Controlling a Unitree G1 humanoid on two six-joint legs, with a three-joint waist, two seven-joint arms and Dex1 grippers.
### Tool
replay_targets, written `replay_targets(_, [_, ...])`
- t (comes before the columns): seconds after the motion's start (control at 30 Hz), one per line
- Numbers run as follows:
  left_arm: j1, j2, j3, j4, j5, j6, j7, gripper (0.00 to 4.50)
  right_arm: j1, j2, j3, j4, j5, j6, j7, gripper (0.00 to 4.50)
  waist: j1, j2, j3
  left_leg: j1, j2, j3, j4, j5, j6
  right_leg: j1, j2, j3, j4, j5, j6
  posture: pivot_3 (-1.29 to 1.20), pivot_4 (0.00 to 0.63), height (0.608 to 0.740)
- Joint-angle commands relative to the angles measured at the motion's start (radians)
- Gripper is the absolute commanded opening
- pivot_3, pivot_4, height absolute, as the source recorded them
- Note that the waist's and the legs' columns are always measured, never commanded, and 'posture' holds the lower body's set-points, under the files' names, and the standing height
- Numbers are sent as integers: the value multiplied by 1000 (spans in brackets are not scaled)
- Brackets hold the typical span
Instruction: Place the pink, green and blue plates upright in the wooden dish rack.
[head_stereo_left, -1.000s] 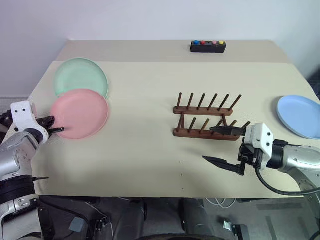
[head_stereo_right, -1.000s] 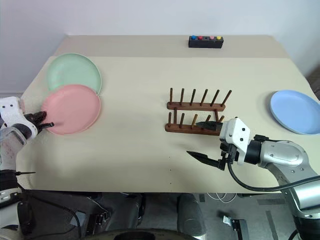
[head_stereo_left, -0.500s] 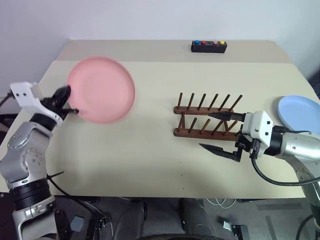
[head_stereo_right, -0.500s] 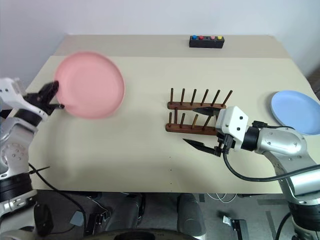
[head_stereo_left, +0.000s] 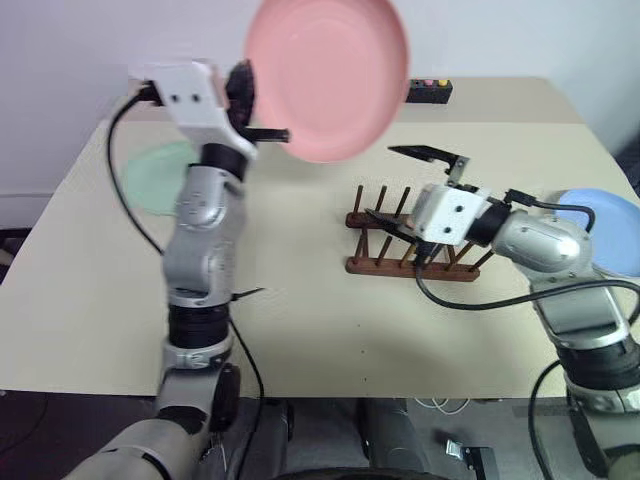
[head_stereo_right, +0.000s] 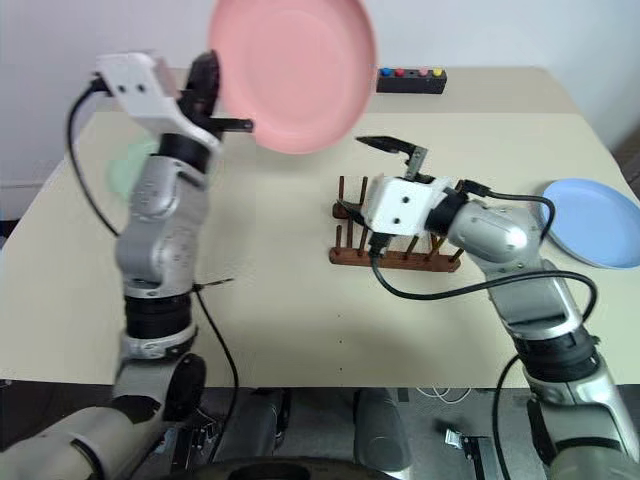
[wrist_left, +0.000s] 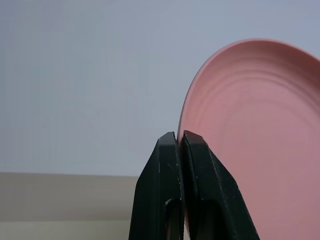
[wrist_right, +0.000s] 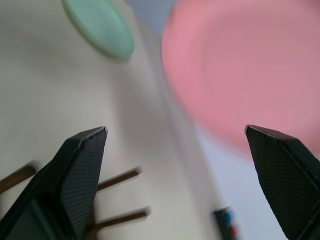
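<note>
My left gripper (head_stereo_left: 258, 112) is shut on the rim of the salmon pink plate (head_stereo_left: 328, 75) and holds it high above the table, tilted nearly upright. In the left wrist view the fingertips (wrist_left: 179, 137) pinch the pink plate's (wrist_left: 250, 140) edge. The wooden dish rack (head_stereo_left: 410, 250) stands empty at mid-table. Above it hovers my right gripper (head_stereo_left: 405, 188), open wide and holding nothing, just below and right of the pink plate. The green plate (head_stereo_left: 158, 175) lies flat at the far left, partly behind my left arm. The blue plate (head_stereo_left: 603, 225) lies at the right edge.
A small black box with coloured buttons (head_stereo_right: 410, 80) sits at the table's far edge, partly behind the raised plate in the left eye view. My left forearm rises over the left half of the table, and my right forearm crosses in front of the rack's right end.
My left gripper lifted the pink plate off the table and swung it up and right, uncovering the green plate. My right gripper rose and moved left to over the rack, still open.
</note>
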Motion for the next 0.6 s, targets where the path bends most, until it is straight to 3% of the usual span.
replay_targets(0.03, [-20, -18, -42, -58, 58, -1, 35, 27, -54, 31, 51, 40, -152, -80, -86, 4500, 0, 0, 0, 0, 0, 0, 0, 0, 0, 0, 0, 0, 0, 0, 0, 0, 150, 740])
replay_targets(0.43, [-6, -74, -93, -114, 76, 57, 32, 27, -109, 56, 99, 181, -378, -192, -188, 4500, 2, 0, 0, 0, 0, 0, 1, 1, -1, 1, 0, 0, 0, 0, 0, 0, 150, 740])
replay_targets(0.53, [-1, -79, -98, -123, 74, 67, 24, 0, -115, 68, 99, 201, -401, -196, -197, 3624, 1, 0, 0, 0, 0, 0, 0, 1, -1, 1, 0, 0, 0, 0, 0, 0, 150, 740])
replay_targets(0.6, [3, -81, -102, -127, 74, 74, 19, 0, -118, 75, 98, 207, -409, -200, -203, 2606, 2, 0, 0, 0, 0, 0, 0, 1, -1, 1, 0, 0, 0, 0, 0, 0, 150, 740])
